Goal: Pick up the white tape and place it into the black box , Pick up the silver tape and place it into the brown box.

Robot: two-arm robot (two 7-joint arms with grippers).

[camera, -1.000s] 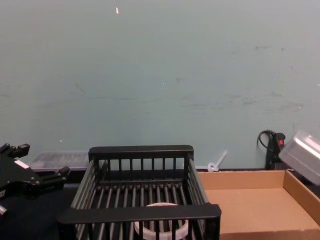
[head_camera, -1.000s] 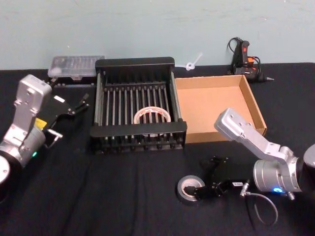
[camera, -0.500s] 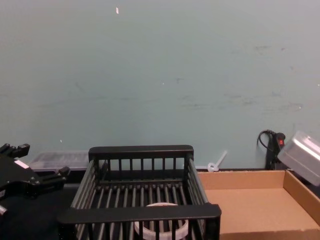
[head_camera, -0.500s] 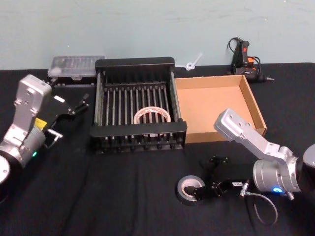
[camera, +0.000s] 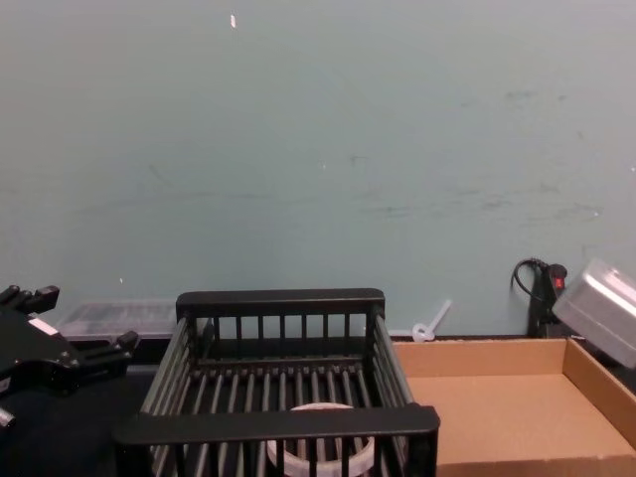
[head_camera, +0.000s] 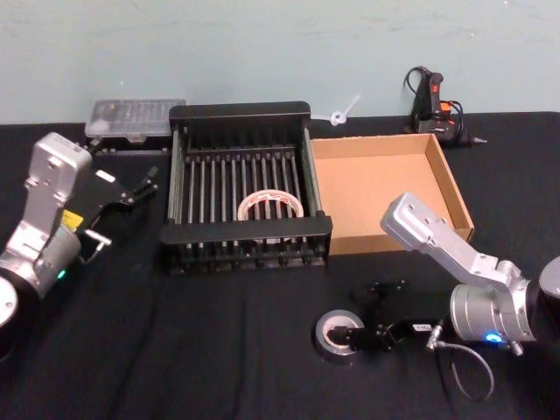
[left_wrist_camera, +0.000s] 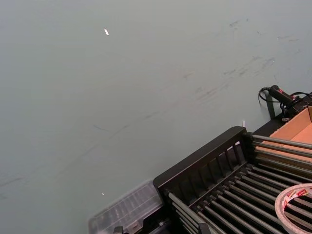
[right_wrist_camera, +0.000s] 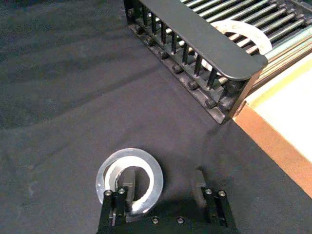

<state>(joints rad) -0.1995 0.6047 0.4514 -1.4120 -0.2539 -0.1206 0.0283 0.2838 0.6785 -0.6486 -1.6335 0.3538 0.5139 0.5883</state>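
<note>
Right wrist view | right gripper [right_wrist_camera: 163, 183] spread open | 1 finger [right_wrist_camera: 128, 181] inside silver tape [right_wrist_camera: 129, 179] hole, other outside

White tape [head_camera: 270, 206] in black box [head_camera: 241, 112]

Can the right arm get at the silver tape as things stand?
Probably yes. The right claw is open and already at the silver tape, one finger inside its hole and the other outside its rim. The roll lies flat on the table, nothing covering it.
</note>
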